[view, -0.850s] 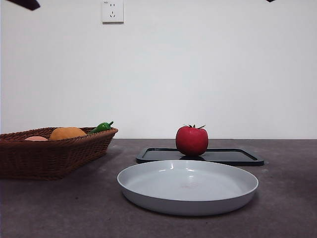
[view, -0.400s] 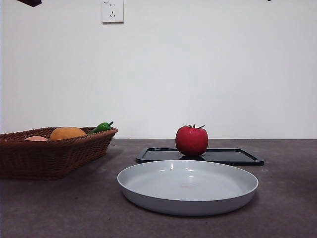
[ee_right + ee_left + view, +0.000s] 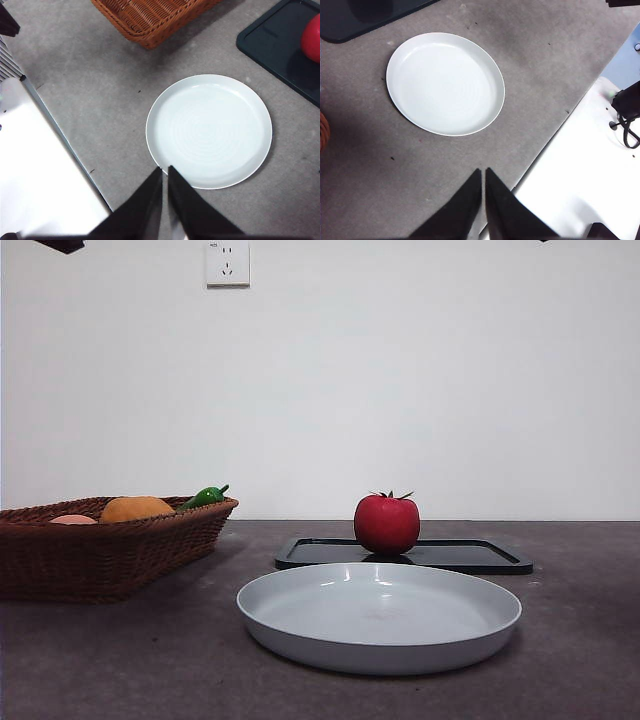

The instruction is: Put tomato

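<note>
The tomato [image 3: 387, 523], glossy red with a dark green stem, stands on a black tray [image 3: 470, 556] behind the white plate [image 3: 380, 615]. Its edge shows in the right wrist view [image 3: 312, 37] on the tray [image 3: 280, 47]. The plate is empty in the left wrist view [image 3: 445, 82] and in the right wrist view [image 3: 209, 130]. My left gripper [image 3: 483, 174] is shut and empty, high above the table's near edge. My right gripper [image 3: 165, 172] is shut and empty, also high above the plate's near side. Both arms show only as black tips at the front view's top corners.
A brown wicker basket [image 3: 100, 545] stands at the left with an orange fruit [image 3: 136, 508], a green pepper [image 3: 205, 496] and a pinkish item [image 3: 73, 520]. The basket's corner shows in the right wrist view [image 3: 150, 15]. A white surface borders the table's near edge [image 3: 590, 165].
The black arm tip at the top left has drawn slightly up out of the front view. The tomato, plate, tray and basket have not moved.
</note>
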Action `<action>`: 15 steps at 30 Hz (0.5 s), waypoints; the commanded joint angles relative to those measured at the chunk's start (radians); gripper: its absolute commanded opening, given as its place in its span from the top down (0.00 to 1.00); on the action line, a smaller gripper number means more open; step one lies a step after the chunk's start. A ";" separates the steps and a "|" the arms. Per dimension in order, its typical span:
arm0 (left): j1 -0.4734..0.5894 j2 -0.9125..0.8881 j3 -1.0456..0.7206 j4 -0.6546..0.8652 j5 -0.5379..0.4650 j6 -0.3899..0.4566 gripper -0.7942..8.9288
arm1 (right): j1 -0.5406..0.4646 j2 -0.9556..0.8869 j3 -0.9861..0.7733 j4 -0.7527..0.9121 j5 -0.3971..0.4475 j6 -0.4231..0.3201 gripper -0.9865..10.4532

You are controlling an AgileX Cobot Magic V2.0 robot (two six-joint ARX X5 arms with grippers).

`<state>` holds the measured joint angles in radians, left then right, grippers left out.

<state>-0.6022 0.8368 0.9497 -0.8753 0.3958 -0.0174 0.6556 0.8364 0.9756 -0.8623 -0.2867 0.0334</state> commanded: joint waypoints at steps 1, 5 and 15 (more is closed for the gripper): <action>-0.003 0.005 0.022 0.007 0.004 0.002 0.91 | 0.010 0.005 0.012 0.010 -0.001 0.008 0.91; 0.011 -0.011 0.022 0.064 -0.060 0.121 0.91 | 0.010 0.005 0.012 0.010 -0.001 0.008 0.91; 0.310 -0.208 -0.098 0.588 -0.172 0.198 0.91 | 0.010 0.005 0.012 0.010 -0.002 0.008 0.91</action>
<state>-0.3202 0.6449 0.8715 -0.3523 0.2298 0.1589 0.6556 0.8364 0.9756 -0.8623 -0.2867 0.0334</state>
